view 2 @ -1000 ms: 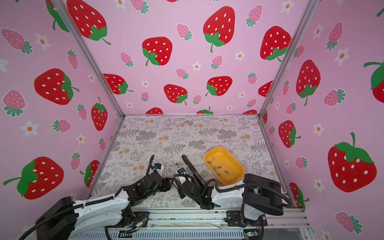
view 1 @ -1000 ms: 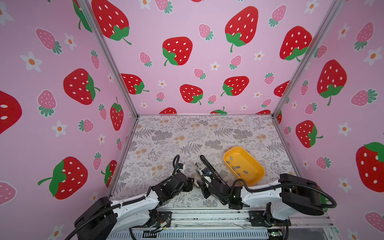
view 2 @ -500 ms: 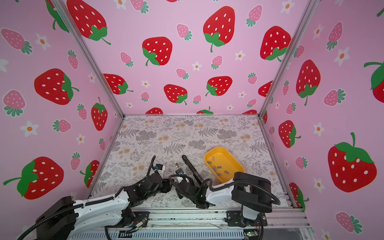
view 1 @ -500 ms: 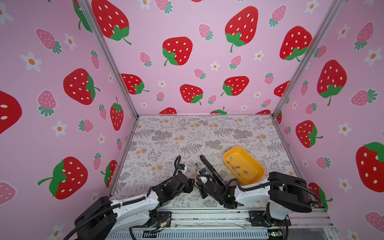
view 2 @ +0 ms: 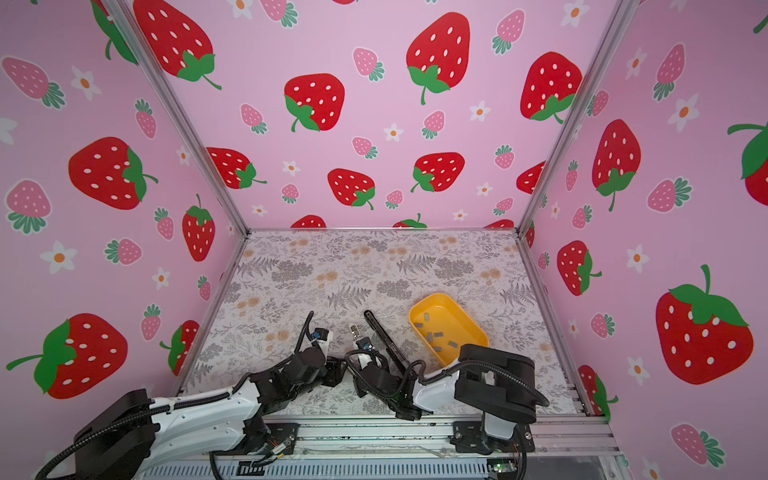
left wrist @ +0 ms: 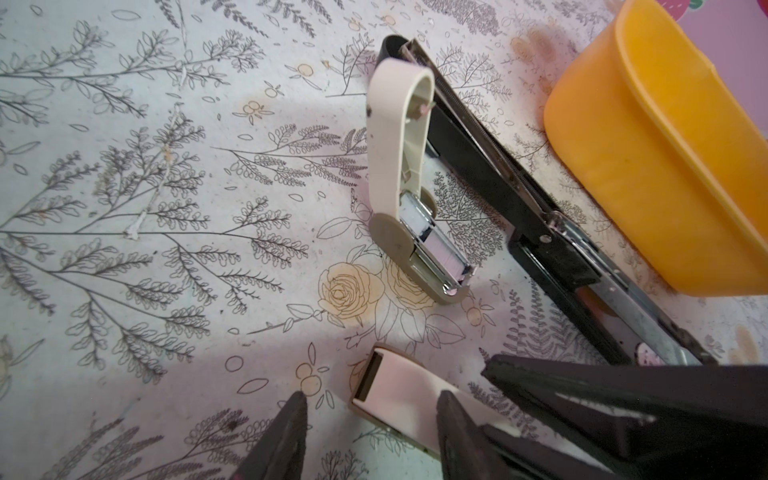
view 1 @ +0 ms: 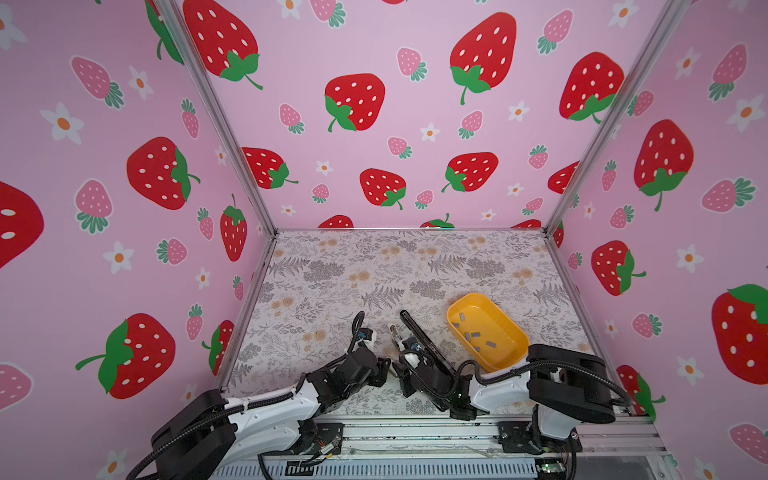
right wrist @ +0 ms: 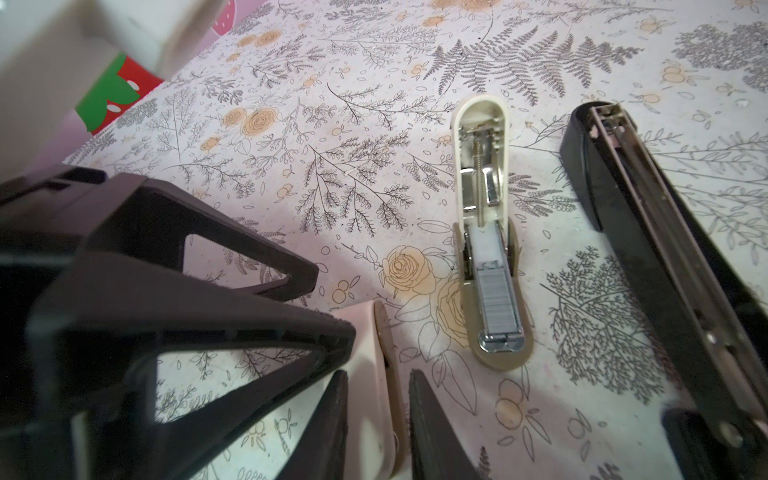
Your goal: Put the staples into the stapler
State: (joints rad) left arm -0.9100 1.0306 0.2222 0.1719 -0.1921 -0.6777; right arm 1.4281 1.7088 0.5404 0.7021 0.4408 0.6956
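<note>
Around a small pale plastic stapler [left wrist: 409,399], the left claw [left wrist: 374,399] was spread apart, likely to steady it; the right claw's [right wrist: 378,376] hold could not be told. Grey metal staples [view 1: 473,336] were found in a yellow tray [view 1: 496,322].

Shiny metal staples [right wrist: 498,303]; matt plast. tray [left wrist: 665,166]
</note>
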